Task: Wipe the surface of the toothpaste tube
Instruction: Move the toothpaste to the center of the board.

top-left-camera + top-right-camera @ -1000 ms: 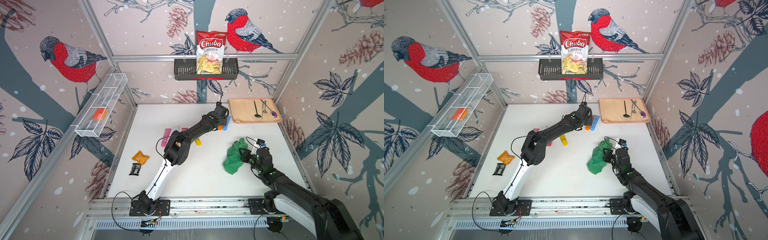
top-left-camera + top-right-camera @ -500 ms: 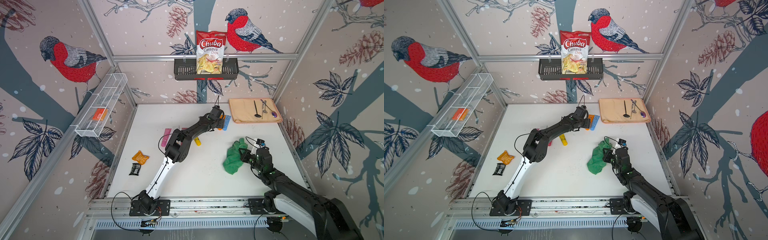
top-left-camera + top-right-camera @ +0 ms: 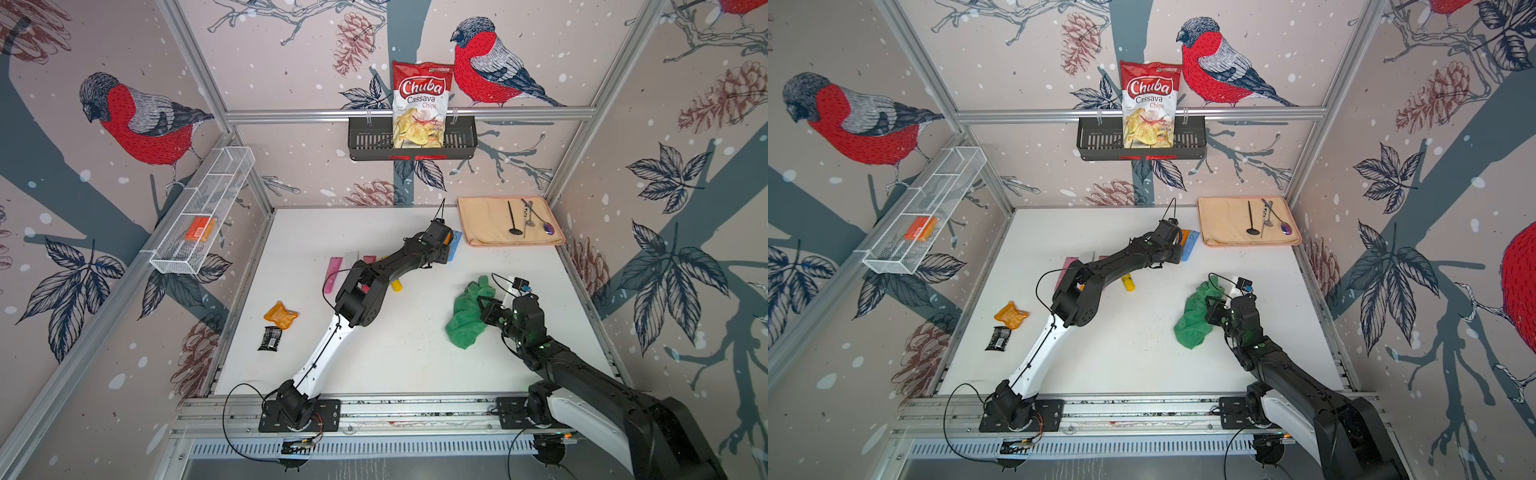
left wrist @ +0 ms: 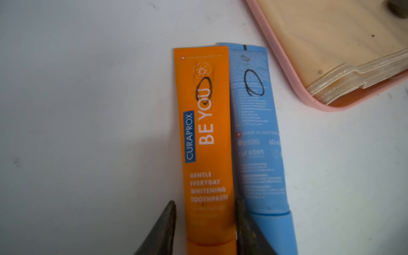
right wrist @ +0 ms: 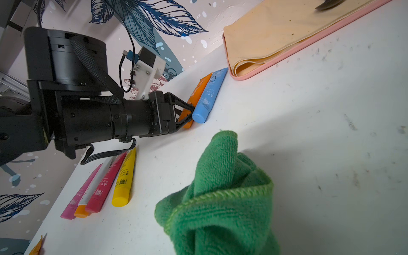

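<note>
Bird-and-pinecone wallpaper (image 3: 291,62) surrounds a white tabletop (image 3: 415,353) within an aluminium frame (image 3: 291,114).

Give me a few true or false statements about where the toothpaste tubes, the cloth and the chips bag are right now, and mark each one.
1. The left gripper has its fingers on either side of the orange tube. True.
2. The blue tube lies well apart from the orange tube. False: the two lie side by side, edges touching.
3. The right gripper holds the green cloth. True.
4. The chips bag lies flat on the table. False: it stands in the black basket on the back wall.
5. The green cloth is pressed on the orange tube. False: it is apart from the tube, nearer the front.
</note>
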Available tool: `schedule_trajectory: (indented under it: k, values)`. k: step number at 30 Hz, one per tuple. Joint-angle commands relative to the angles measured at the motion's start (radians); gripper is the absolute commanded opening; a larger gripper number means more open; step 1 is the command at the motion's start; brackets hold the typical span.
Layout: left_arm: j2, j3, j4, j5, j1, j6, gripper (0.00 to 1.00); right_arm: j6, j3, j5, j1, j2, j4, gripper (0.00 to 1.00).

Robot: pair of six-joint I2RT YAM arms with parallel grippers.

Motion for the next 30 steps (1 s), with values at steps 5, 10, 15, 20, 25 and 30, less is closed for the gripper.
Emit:
schedule_trajectory:
  k: [5, 10, 15, 20, 25, 30]
  values:
    - [-0.021, -0.014, -0.097, -0.090, -0.006, 0.019, 0.27, -0.014, 0.004, -0.017, 0.000, 0.001, 0.036, 0.11]
    - [-0.223, -0.336, 0.010, -0.140, -0.015, 0.026, 0.24, -0.012, 0.004, -0.022, 0.000, -0.007, 0.034, 0.11]
    - [-0.525, -0.749, 0.126, -0.140, -0.075, 0.051, 0.24, -0.006, 0.015, -0.037, 0.000, -0.034, 0.014, 0.11]
    - [-0.721, -1.023, 0.154, -0.212, -0.238, 0.082, 0.25, 0.005, 0.030, -0.073, 0.001, -0.091, -0.020, 0.11]
    - [-0.802, -1.176, 0.173, -0.274, -0.361, 0.076, 0.26, -0.041, 0.115, -0.032, 0.001, -0.055, -0.122, 0.11]
    - [-0.870, -1.274, 0.201, -0.240, -0.418, 0.082, 0.27, -0.075, 0.204, -0.071, 0.022, 0.127, -0.148, 0.10]
